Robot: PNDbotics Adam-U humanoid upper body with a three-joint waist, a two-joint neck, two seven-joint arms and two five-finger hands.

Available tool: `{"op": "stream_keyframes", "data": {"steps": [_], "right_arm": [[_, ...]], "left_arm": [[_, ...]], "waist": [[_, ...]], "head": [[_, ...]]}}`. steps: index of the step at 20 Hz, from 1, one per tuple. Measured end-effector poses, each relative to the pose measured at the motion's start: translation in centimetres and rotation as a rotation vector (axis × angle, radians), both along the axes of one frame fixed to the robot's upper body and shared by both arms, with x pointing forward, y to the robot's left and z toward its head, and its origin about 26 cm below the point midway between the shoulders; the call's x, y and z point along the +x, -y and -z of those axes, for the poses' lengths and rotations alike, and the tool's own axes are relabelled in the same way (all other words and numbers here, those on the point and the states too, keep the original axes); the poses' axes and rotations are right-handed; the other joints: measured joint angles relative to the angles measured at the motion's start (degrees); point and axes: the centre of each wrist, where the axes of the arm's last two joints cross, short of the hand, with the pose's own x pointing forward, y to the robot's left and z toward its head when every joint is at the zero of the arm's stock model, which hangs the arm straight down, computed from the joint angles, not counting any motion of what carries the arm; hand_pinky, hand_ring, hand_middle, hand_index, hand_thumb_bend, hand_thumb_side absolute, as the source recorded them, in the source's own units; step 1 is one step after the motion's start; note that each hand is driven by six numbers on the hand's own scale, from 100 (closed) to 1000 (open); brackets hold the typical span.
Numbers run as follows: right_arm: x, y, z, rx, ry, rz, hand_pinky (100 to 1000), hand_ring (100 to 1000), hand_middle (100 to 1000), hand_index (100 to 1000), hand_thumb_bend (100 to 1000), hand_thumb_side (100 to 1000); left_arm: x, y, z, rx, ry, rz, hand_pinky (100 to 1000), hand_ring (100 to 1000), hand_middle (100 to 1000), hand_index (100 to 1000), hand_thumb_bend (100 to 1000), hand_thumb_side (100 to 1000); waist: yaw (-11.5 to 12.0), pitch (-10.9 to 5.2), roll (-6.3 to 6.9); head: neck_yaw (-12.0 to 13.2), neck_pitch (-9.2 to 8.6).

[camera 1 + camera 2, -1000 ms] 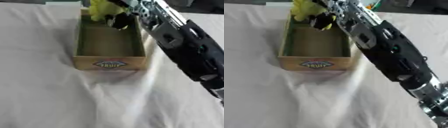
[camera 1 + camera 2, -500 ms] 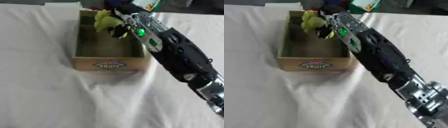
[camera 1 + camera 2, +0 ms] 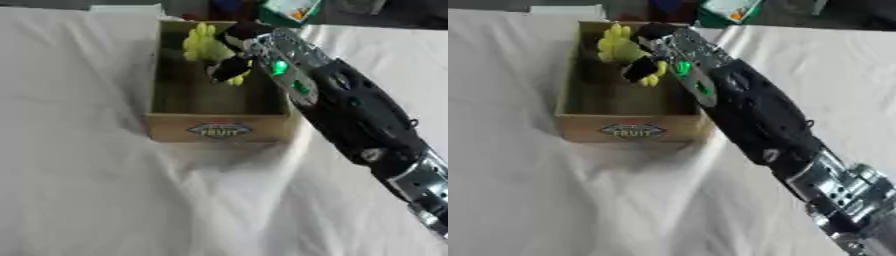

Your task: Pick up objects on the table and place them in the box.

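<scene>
A brown cardboard box (image 3: 219, 131) with a "FRUIT" label on its front stands on the white cloth. My right arm reaches in from the lower right, and my right hand (image 3: 232, 67) hangs over the far part of the box. Its fingers are curled round a yellow-green bunch-shaped object (image 3: 203, 46), held inside the box's opening near the back wall. The object's middle is hidden by the hand. My left hand shows in neither view.
A white cloth (image 3: 87, 190) covers the table, wrinkled in front of the box. Beyond the box's far edge lie a green and white package (image 3: 730, 10) and some dark things. A white flat item (image 3: 566, 10) lies at the far left.
My right hand with the yellow-green object has come down and toward me, from the box's far edge into its opening. The camera has shifted a little.
</scene>
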Motion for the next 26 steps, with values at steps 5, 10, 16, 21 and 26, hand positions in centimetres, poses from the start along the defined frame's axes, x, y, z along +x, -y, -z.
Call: {"op": "stream_keyframes", "data": {"steps": [5,10,16,21,26], "right_arm": [[0.0,0.0,-0.1,-0.062,-0.015,0.010,953,957,839,966,455,1000],[-0.2,-0.1,-0.5,-0.094,-0.017,0.000,955,958,848,968,483,982],[0.0,0.2,-0.7,-0.095,-0.016,0.006,953,945,845,967,446,975],[-1.0,-0.1,-1.9,-0.041,0.021,-0.041,934,909,838,962,226,999],[-6.2,1.2,-6.0,0.105,0.196,-0.129,874,819,802,911,100,1000]], "left_arm": [[0.0,0.0,0.0,-0.003,0.001,0.004,417,401,425,712,100,680],[0.0,0.0,0.0,-0.006,0.001,0.010,417,402,425,712,100,680],[0.0,0.1,0.0,-0.008,0.001,0.014,417,402,425,712,100,680],[0.0,0.1,0.0,-0.009,0.000,0.015,417,402,425,712,100,679],[-0.1,-0.2,0.1,-0.008,-0.003,0.006,418,403,425,711,100,676]], "waist": [[0.00,-0.07,-0.01],[0.26,-0.60,-0.05],[0.51,-0.95,-0.08],[0.17,-1.22,-0.05],[-0.84,-1.49,0.21]], "head": [[0.00,0.02],[-0.04,0.01],[-0.30,-0.25],[-0.23,-0.42],[0.92,-0.05]]}}
